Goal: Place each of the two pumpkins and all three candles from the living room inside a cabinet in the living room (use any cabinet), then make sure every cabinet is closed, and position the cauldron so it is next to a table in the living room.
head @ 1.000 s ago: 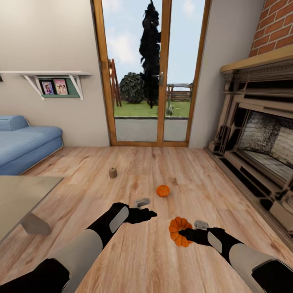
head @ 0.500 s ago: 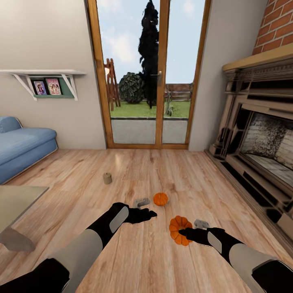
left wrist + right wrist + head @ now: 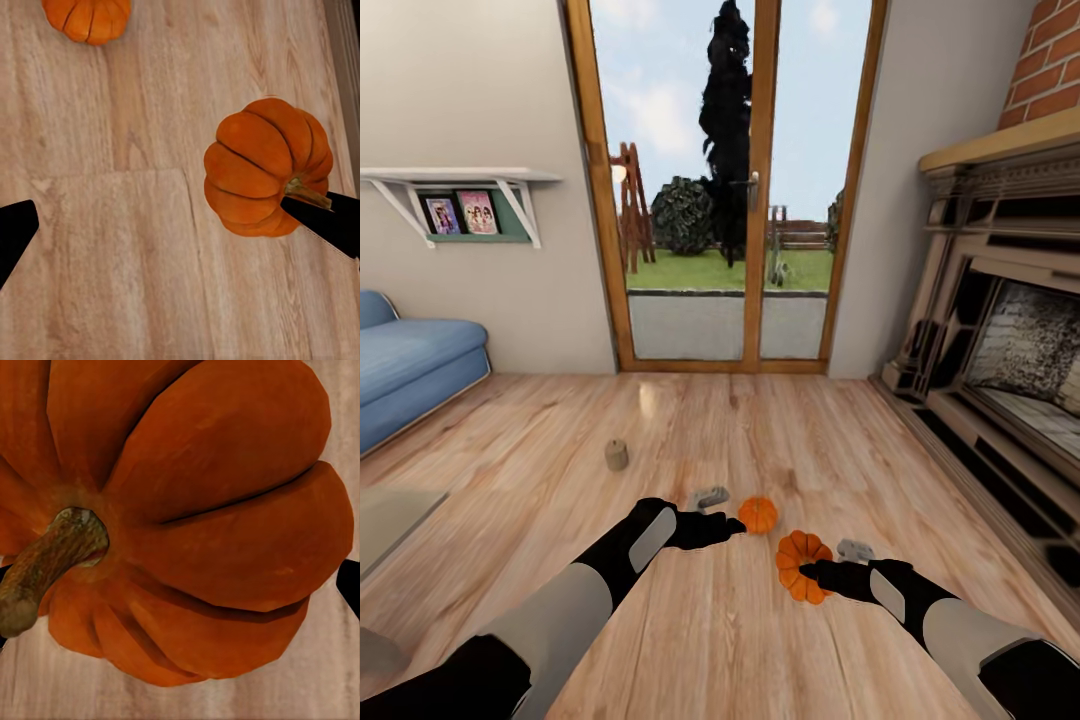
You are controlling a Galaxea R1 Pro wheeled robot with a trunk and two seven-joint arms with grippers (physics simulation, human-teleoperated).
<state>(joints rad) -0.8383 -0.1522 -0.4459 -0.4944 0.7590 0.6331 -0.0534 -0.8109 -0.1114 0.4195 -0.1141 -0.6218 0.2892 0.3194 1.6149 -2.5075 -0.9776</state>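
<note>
Our two arms share one livery: glossy black shells alternating with pale grey sections. Nearest the head camera, each upper arm starts as a rounded black joint housing, then gives way to a long, smooth light-grey forearm sleeve. Beyond that the casing turns black again, and each wrist segment carries an elongated oval grey inlay panel on its upper face. The left gripper [image 3: 732,524] ends in slim, tapering black fingers; a small grey boxy module sits atop its wrist. The right gripper [image 3: 807,572] is likewise black, with a matching grey block mounted behind it. In our wrist views the fingertips [image 3: 330,223] appear as flat, matte black wedges.
</note>
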